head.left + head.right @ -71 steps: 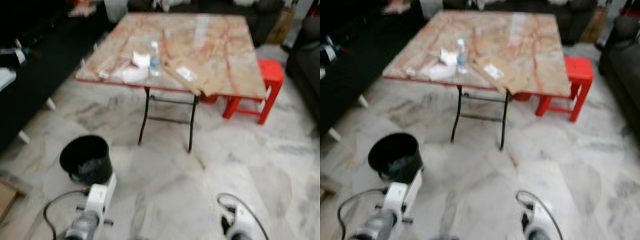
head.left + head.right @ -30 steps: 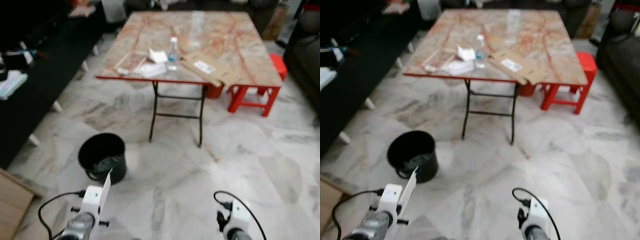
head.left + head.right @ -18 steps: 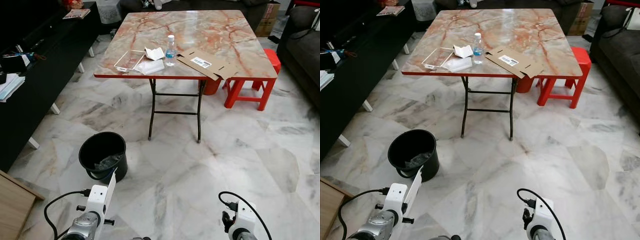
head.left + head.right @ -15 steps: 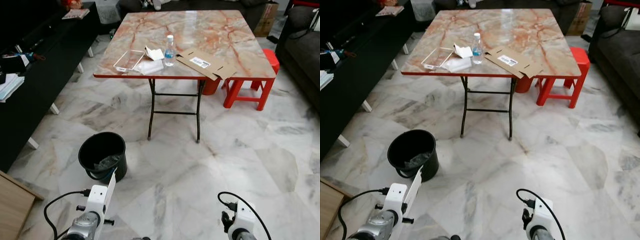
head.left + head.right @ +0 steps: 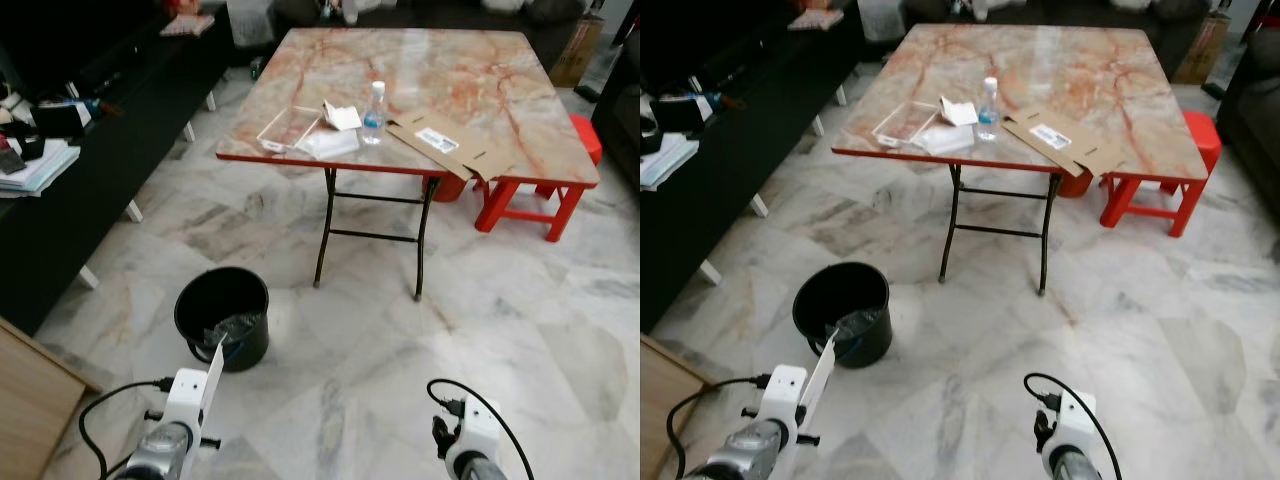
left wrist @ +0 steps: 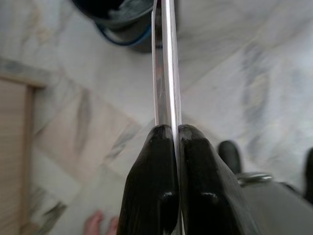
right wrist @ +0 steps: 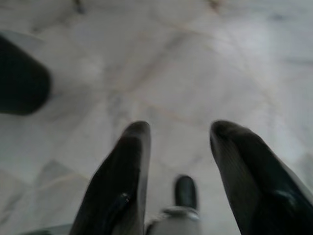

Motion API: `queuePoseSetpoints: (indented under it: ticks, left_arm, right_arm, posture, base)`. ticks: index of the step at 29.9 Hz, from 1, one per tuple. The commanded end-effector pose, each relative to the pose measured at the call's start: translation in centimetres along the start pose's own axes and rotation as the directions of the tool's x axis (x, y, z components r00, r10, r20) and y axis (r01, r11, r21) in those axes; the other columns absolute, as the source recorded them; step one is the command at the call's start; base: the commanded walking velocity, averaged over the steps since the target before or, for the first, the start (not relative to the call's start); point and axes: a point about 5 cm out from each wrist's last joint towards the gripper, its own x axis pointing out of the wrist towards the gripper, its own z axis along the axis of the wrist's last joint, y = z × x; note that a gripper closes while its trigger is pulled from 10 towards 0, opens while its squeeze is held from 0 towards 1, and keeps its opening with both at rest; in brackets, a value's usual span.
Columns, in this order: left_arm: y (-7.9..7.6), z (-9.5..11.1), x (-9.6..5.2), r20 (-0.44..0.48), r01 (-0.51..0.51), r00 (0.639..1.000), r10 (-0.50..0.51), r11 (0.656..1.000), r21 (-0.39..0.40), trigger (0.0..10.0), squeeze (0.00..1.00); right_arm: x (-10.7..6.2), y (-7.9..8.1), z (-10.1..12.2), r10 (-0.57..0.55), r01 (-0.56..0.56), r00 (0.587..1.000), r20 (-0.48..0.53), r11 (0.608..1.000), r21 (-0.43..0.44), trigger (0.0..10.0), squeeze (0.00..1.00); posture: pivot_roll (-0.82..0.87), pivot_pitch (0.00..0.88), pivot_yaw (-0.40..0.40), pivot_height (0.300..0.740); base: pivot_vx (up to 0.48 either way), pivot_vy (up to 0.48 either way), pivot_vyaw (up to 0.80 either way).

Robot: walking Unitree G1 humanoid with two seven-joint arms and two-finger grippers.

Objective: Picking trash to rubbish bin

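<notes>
Near the bin (image 5: 222, 317), my left gripper (image 6: 171, 142) clamps a thin card (image 5: 213, 367), right gripper (image 7: 178, 156) apart; I should bring it above the rim before releasing.

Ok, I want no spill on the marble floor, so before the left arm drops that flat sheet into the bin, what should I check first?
1. Grip: the left pincer is shut on the thin white sheet, held edge-on. Ok.
2. Black bin upright and open: ok, with some trash already inside.
3. Sheet over the bin mouth: not ok; in the head views its tip sits short of the near rim.
4. Floor between robot and bin free of obstacles: ok.
5. Right pincer out of the way: ok, open and empty over bare floor.
6. Remaining trash: the bottle, papers and cardboard are on the table. Not ok yet.
</notes>
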Motion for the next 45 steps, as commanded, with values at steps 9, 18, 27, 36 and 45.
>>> queuePoseSetpoints:
  ticks: [9, 18, 27, 36, 45]
  left_arm:
    - [0.84, -0.43, -0.13, -0.018, -0.018, 1.0, 0.019, 1.0, 0.014, 10.0, 0.0]
    - [0.8, -0.48, -0.14, -0.019, -0.012, 1.0, 0.012, 1.0, 0.025, 10.0, 0.0]
    - [0.8, -0.51, -0.15, -0.02, -0.01, 1.0, 0.011, 1.0, 0.029, 10.0, 0.0]
    - [0.87, -0.32, -0.13, -0.013, -0.011, 1.0, 0.011, 0.999, 0.034, 10.0, 0.0]
    - [0.92, 0.01, -0.08, -0.003, -0.013, 1.0, 0.014, 0.999, 0.038, 10.0, 0.0]
  right_arm:
    - [0.04, 0.54, -0.02, 0.009, -0.009, 1.0, 0.003, 1.0, 0.016, 10.0, 0.0]
    - [-0.07, 0.52, -0.44, 0.004, -0.004, 1.0, -0.007, 1.0, 0.029, 10.0, 0.0]
    - [-0.12, 0.63, -0.65, 0.007, -0.006, 1.0, -0.014, 1.0, 0.026, 10.0, 0.0]
    - [-0.15, 0.73, -0.82, 0.009, -0.009, 1.0, -0.021, 1.0, 0.027, 10.0, 0.0]
    - [-0.11, 0.77, -0.69, 0.008, -0.008, 1.0, -0.017, 1.0, 0.03, 10.0, 0.0]
  posture:
    - [0.15, 0.075, 0.047, 0.74]
    - [0.15, 0.061, 0.049, 0.74]
    - [0.16, 0.046, 0.049, 0.74]
    - [0.16, 0.038, 0.051, 0.74]
    - [0.16, 0.054, 0.055, 0.74]
  base:
    - [0.387, 0.0, 0.0]
    - [0.386, 0.0, 0.0]
    - [0.383, 0.0, 0.0]
    - [0.378, 0.0, 0.0]
    - [0.066, 0.0, 0.0]
